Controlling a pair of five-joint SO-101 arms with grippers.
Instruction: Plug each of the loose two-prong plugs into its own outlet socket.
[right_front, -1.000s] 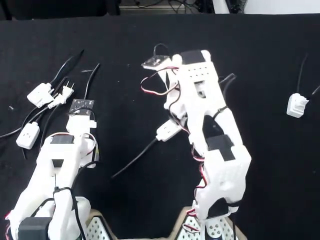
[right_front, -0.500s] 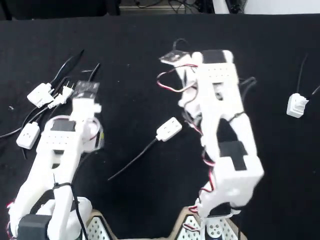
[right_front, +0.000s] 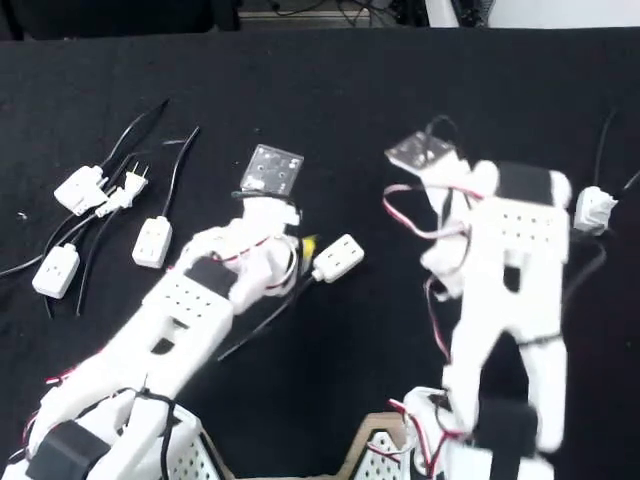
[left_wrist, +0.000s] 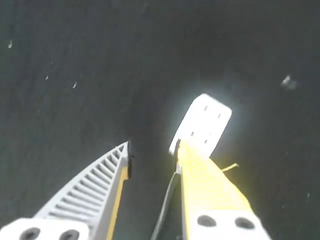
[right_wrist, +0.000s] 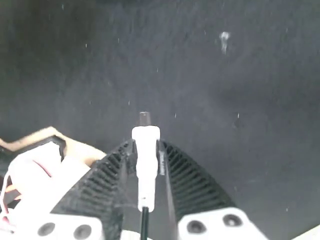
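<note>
High view, loose sockets (right_front: 152, 243), seemingly tangled cables (right_front: 180, 158)

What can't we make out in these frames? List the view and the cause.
- Right wrist view: the plug clamped in the right gripper is blurred and seen edge-on, so only one prong tip shows. A second prong cannot be confirmed.
- Left wrist view: a finger partly covers the outlet socket. It is unclear whether the left gripper touches it.
- High view: the white piece near the right edge is too small to tell plug from socket.
</note>
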